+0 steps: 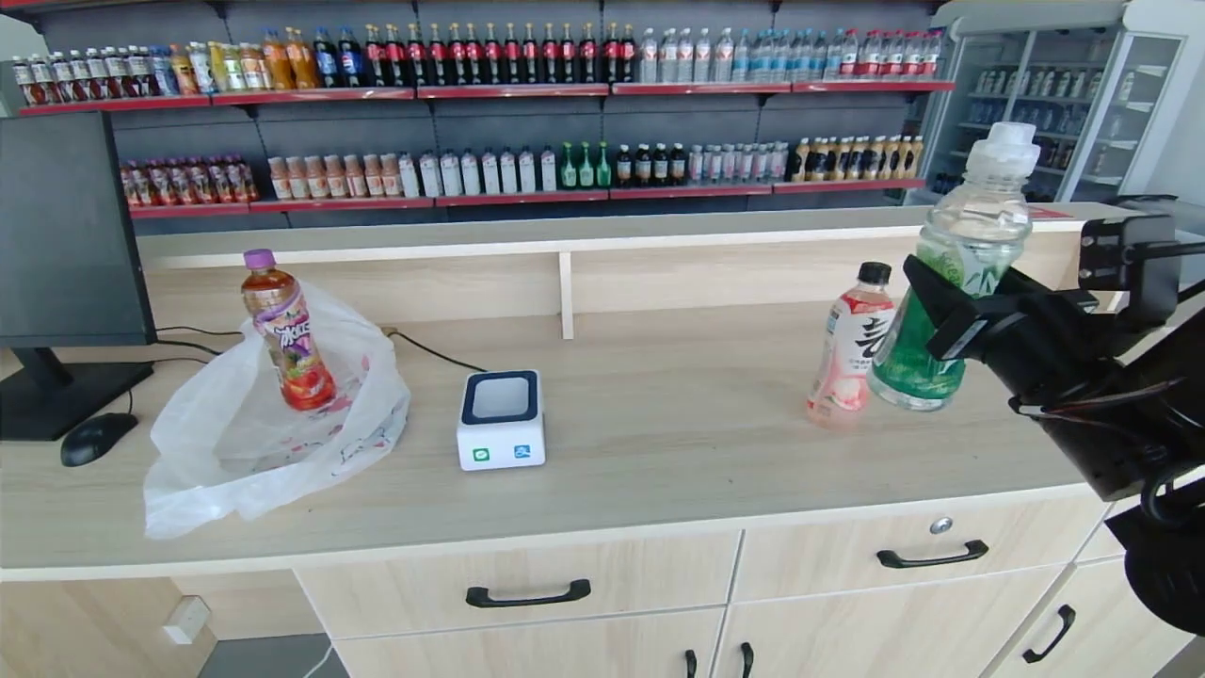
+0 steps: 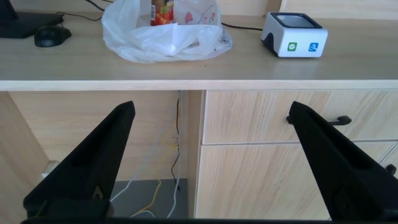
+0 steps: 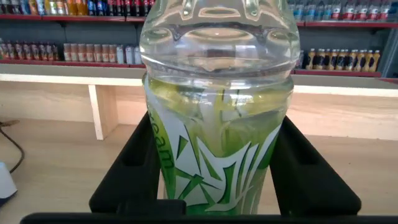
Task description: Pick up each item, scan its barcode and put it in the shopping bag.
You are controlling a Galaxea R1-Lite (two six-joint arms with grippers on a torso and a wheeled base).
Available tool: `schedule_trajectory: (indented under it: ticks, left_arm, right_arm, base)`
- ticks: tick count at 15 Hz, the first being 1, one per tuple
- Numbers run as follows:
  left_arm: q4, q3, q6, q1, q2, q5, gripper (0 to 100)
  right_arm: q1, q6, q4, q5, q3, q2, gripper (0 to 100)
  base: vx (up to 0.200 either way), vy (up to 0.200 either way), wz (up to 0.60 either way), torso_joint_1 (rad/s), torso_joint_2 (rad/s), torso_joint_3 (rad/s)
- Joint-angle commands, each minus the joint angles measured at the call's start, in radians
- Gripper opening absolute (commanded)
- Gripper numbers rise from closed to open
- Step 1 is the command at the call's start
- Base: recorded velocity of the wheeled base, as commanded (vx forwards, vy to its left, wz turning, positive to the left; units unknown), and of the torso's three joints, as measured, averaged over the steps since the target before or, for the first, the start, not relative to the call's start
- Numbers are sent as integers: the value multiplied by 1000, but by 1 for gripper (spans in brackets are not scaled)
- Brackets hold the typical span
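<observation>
My right gripper [image 1: 951, 315] is shut on a clear bottle with a green label [image 1: 951, 282], held a little above the counter at the right; the green-label bottle [image 3: 217, 124] sits between the black fingers [image 3: 130, 162]. Beside it stands a pink bottle with a black cap [image 1: 850, 347]. The white barcode scanner [image 1: 501, 418] sits mid-counter. A white shopping bag [image 1: 273, 414] at the left holds an upright orange-red drink bottle [image 1: 286, 330]. My left gripper [image 2: 205, 162] hangs open below the counter edge, in front of the drawers, with the shopping bag [image 2: 165, 34] and scanner [image 2: 293, 34] above it.
A black monitor [image 1: 66, 245] and mouse [image 1: 96, 438] stand at the counter's far left. A raised ledge [image 1: 565, 245] runs along the back of the counter, with drink shelves behind. Drawers with black handles [image 1: 527, 595] lie below the counter.
</observation>
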Motion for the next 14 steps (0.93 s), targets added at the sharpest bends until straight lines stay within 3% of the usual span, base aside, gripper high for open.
schedule_trajectory:
  ticks: [1,4,7,14]
  left_arm:
    - [1,-1,1,0,0,0,100]
    - [1,-1,0,0,0,0,100]
    - [-2,1,-23,0,0,3,100]
    - [-2,1,-17,0,0,2,100]
  right_arm:
    - [-9,-4,-2,1,-15,0,0]
    - [1,-5,-2,1,-18,2,0]
    - [1,-5,-2,1,-33,16,0]
    - [89,-14,-2,2,-68,51,0]
  base:
    - [0,200,0,-22,-12,7]
    - [0,200,0,1,4,2]
    - [0,200,0,18,5,1]
    - [0,200,0,3,0,6]
